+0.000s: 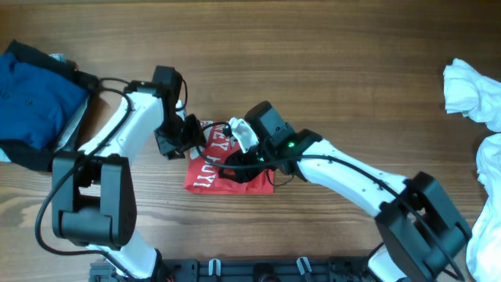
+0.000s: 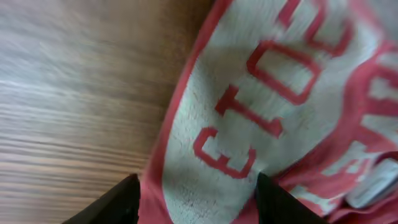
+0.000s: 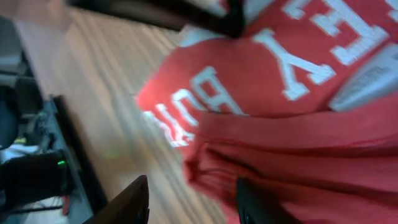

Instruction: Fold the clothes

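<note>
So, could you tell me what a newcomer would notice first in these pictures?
The red garment with white lettering, bunched at the middle of the wooden table, catches the eye first. The left pincer and right pincer are both open right at it. Next come the blue garment at the far left edge and the white clothes heaped at the right edge.

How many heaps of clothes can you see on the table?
3: blue heap at the left edge, red heap in the centre, white heap at the right edge. More garments may hide within heaps.
</note>
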Action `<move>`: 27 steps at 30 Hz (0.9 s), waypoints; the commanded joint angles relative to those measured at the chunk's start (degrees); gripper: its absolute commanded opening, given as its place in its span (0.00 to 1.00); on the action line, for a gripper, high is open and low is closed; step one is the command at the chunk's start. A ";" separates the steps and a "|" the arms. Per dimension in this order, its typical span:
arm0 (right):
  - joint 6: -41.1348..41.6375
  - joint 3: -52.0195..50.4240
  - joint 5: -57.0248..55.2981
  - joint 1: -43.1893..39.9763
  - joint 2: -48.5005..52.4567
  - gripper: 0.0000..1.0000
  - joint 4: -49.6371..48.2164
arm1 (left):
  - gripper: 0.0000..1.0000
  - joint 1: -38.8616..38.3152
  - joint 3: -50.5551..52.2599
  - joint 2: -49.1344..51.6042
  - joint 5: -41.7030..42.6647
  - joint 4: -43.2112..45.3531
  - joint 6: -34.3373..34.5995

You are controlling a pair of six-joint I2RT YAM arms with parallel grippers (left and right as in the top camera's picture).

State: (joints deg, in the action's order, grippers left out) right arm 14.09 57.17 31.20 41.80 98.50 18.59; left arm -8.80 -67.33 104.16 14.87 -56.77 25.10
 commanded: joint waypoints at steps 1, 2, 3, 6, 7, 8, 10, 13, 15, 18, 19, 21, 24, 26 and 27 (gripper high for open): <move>3.10 0.46 -5.20 -0.09 4.02 0.46 0.98 | 0.60 -1.86 4.39 0.22 2.03 4.70 -0.92; 3.93 0.46 -6.01 -0.09 4.59 0.45 1.60 | 0.60 -2.36 5.68 0.22 1.99 6.69 -0.92; 4.37 0.46 -6.88 -0.09 5.11 0.44 2.56 | 0.60 -2.69 6.78 0.22 1.68 8.13 -0.90; 11.63 0.48 -18.91 -0.96 4.90 0.33 13.18 | 0.59 -3.08 9.73 0.22 -2.49 9.86 -0.85; 14.58 0.48 -22.69 -1.46 4.87 0.33 16.31 | 0.59 -3.06 10.27 0.22 -3.54 9.86 -0.87; 17.68 0.48 -26.03 -2.19 4.79 0.33 19.69 | 0.59 -3.04 10.78 0.22 -4.59 9.81 -0.87; 19.32 0.48 -28.63 -3.72 4.55 0.34 23.30 | 0.59 -3.04 11.15 0.22 -5.60 9.44 -0.87; 19.08 0.48 -28.65 -5.25 4.31 0.34 24.28 | 0.58 -3.04 11.15 0.22 -6.56 7.96 -0.70; 18.88 0.57 -28.63 -5.55 3.15 0.34 24.63 | 0.56 -3.04 11.15 0.22 -8.61 6.32 -0.24; 17.57 1.55 -27.12 -5.55 -2.05 0.37 25.07 | 0.56 -3.04 11.15 0.22 -8.76 5.73 -0.24; 13.81 2.03 -23.39 -5.53 -4.85 0.37 23.67 | 0.57 -3.04 11.15 0.22 -8.76 5.77 -0.22; 7.10 2.29 -13.11 -4.79 -10.47 0.37 18.99 | 0.56 -3.04 11.15 0.22 -8.74 6.16 -0.20; 5.25 2.29 -8.63 -2.19 -12.90 0.37 16.55 | 0.57 -3.04 11.15 0.22 -8.72 6.82 -0.20; 3.72 2.19 -8.66 -0.07 -11.93 0.37 16.68 | 0.57 -3.04 11.15 0.22 -8.72 6.80 -0.20; 2.40 2.16 -8.90 2.21 -10.56 0.37 16.57 | 0.57 -3.04 11.15 0.22 -8.72 6.82 -0.22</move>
State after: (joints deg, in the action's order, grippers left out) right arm 20.80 58.98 19.55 40.49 85.69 35.29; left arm -11.64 -58.76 102.74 13.17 -49.45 25.15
